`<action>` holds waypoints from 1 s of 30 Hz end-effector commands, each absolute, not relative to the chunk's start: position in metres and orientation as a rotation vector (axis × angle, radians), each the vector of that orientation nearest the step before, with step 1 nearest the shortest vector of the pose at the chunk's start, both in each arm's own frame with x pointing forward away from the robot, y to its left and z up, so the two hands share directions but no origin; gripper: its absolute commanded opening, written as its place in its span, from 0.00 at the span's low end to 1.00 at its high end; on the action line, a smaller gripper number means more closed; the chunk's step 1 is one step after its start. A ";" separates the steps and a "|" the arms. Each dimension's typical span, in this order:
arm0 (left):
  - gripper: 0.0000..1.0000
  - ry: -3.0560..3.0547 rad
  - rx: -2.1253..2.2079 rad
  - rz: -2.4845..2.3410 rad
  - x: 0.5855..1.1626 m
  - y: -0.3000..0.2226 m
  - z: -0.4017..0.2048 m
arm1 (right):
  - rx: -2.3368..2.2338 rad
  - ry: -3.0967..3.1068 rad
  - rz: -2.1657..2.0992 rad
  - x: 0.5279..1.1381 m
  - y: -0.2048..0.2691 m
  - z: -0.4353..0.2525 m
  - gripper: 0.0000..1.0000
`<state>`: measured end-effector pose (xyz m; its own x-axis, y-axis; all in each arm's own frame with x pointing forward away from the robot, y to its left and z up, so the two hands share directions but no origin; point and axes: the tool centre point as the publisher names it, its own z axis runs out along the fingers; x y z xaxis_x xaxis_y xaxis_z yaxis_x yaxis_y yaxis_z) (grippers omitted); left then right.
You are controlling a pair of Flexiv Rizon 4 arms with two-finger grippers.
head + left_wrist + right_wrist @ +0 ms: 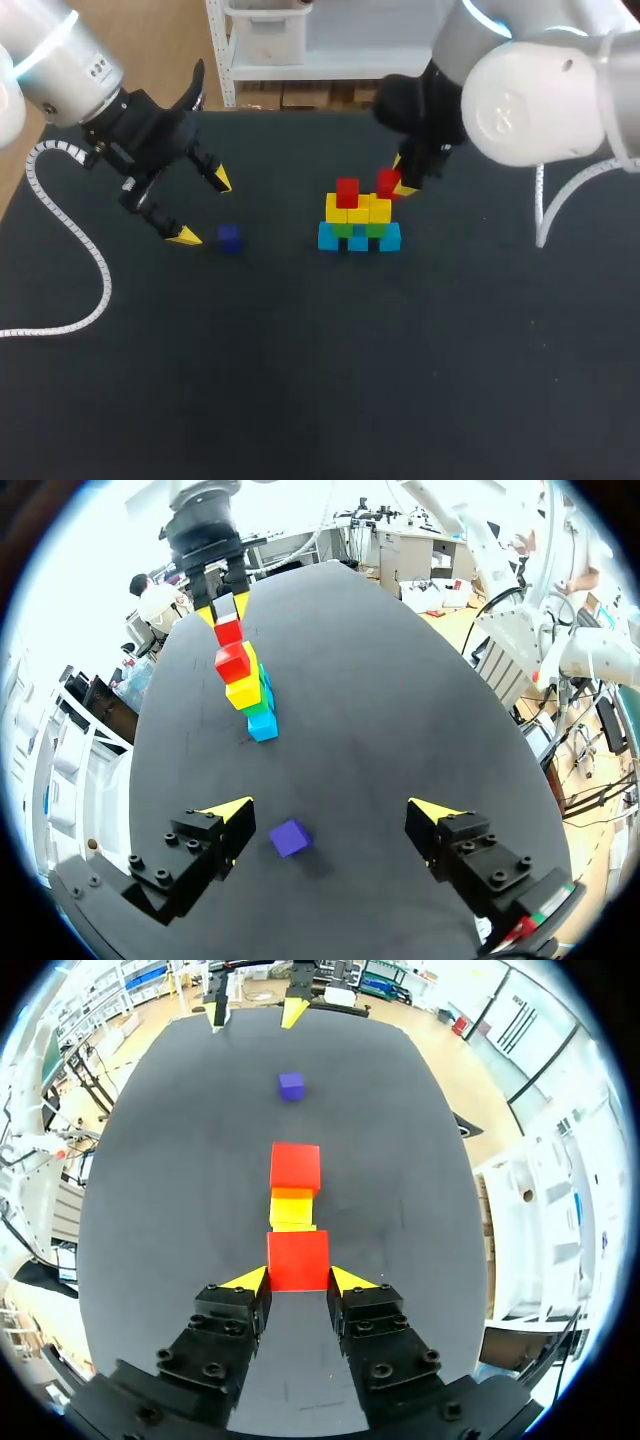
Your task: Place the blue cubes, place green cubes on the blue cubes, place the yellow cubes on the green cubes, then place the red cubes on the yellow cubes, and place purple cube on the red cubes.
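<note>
Red is the layer being built now: my right hand (pixel 297 1280) is gripping a small red cube (pixel 297 1260), its two yellow-tipped fingers pressing on opposite faces, and is holding it at the top of the stepped pile of coloured cubes (pixel 358 222) in the middle of the black counter (pixel 300 380). Whether it is touching the pile yet I cannot tell. Light blue cubes (pixel 333 238) are forming the base, green cubes (pixel 375 229) are sitting over them and yellow cubes (pixel 358 210) above those, so each tier is giving a flat seat to the next. A second red cube (pixel 347 191) is already sitting on the yellow row, leaving room beside it, which I judge to be where the held one is going. The right arm is slanting down onto the pile from the counter's far side. My left hand (pixel 335 815) is hanging wide open and empty, well above the counter. The small purple cube (pixel 290 837) is lying just ahead of it, in line with the gap between its fingers and touching neither, probably kept there for capping the reds.
</note>
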<state>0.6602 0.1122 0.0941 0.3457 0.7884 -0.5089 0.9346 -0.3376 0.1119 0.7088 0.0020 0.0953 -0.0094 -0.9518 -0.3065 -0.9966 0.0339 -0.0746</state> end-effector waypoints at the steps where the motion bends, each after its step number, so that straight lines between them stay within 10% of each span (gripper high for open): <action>1: 1.00 1.509 2.228 -0.519 0.660 0.113 0.093 | -2.026 2.060 0.232 0.715 0.010 0.097 0.00; 30: 1.00 1.509 2.228 -0.519 0.660 0.113 0.093 | -2.030 2.124 0.171 0.707 0.026 0.089 0.00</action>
<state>0.6602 0.1122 0.0941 0.3457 0.7884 -0.5089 0.9346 -0.3376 0.1119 0.7082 0.0253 0.0903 -0.0368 -0.9744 -0.2220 -0.9976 0.0488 -0.0487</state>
